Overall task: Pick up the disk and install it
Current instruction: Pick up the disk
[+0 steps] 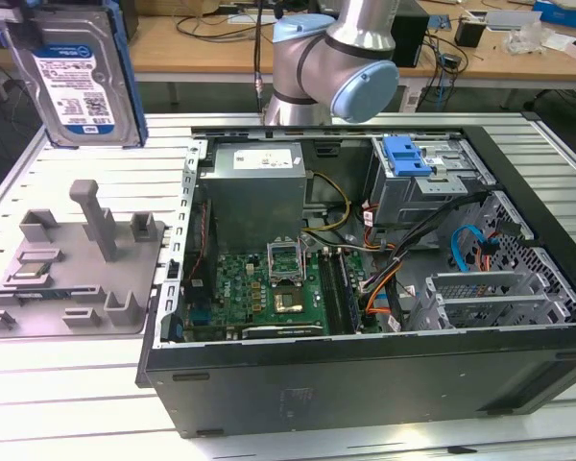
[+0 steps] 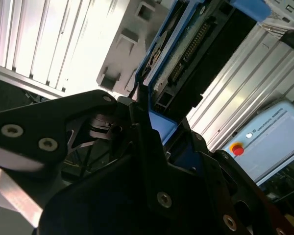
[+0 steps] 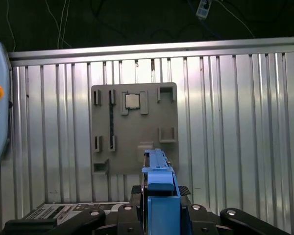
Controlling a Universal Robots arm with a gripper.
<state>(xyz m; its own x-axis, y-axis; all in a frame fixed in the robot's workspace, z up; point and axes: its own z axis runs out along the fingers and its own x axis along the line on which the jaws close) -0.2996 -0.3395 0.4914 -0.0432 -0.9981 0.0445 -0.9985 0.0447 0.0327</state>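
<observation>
The disk (image 1: pixel 77 82) is held up in the air at the exterior view's upper left, its white-and-blue label facing that camera and its blue carrier rail running down the edges; it stands roughly on end, tilted a little, and touches nothing on the table (image 1: pixel 67 403); in both wrist views the gripper (image 3: pixel 159 196) has its black fingers (image 2: pixel 137 122) closed tight on the blue rail, with the drive seen edge-on between them; in the first wrist view the disk sits over the grey fixture tray (image 3: pixel 134 127), which lies flat on the ribbed metal table with its posts and pockets showing; just beside that tray, toward the exterior view's right, the open computer case (image 1: pixel 365 384) lies on its side; inside it I can see the green motherboard (image 1: pixel 269 288), the grey power supply (image 1: pixel 259 187), a bare blue bracket (image 1: pixel 408 154) at the drive cage and a thin blue cable (image 1: pixel 461 245); the robot arm (image 1: pixel 331 58) rises behind the case
</observation>
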